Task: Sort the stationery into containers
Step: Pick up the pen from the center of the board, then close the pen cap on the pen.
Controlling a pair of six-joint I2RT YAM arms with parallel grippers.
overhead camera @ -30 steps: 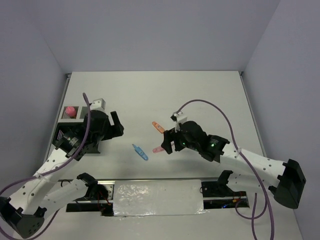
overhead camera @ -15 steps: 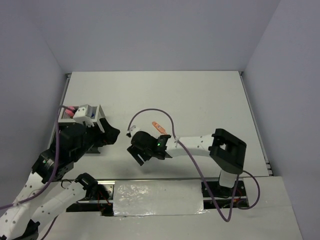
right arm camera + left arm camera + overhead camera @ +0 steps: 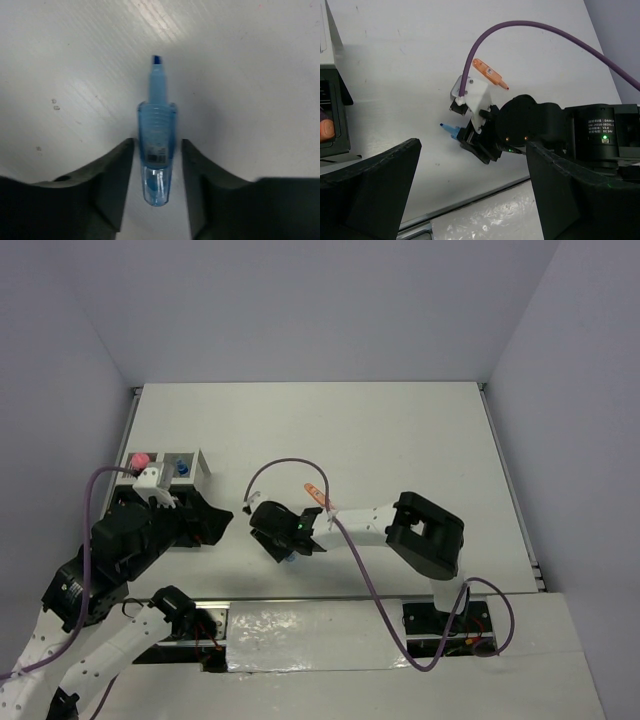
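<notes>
Top view: the left end effector [image 3: 213, 520] hangs wide open and empty just beside the organizer [image 3: 201, 464]. The right end effector [image 3: 278, 542] sits low on the table [image 3: 400, 430], near an orange pen [image 3: 315, 493].

Left wrist view: the blue highlighter [image 3: 451, 131] pokes out from under the right end effector.

Right wrist view: the fingers [image 3: 112, 170] closely flank the highlighter's barrel as it lies on the table. I cannot tell whether they press it.

From above, mostly buried under the right tool [image 3: 284, 543]: blue highlighter [image 3: 157, 150]. Touching the tool or just beside it: impossible to tell. Label too blurred to read. Cut off at the left wrist view's edge: organizer [image 3: 334, 107], orange item [image 3: 326, 131] inside.
</notes>
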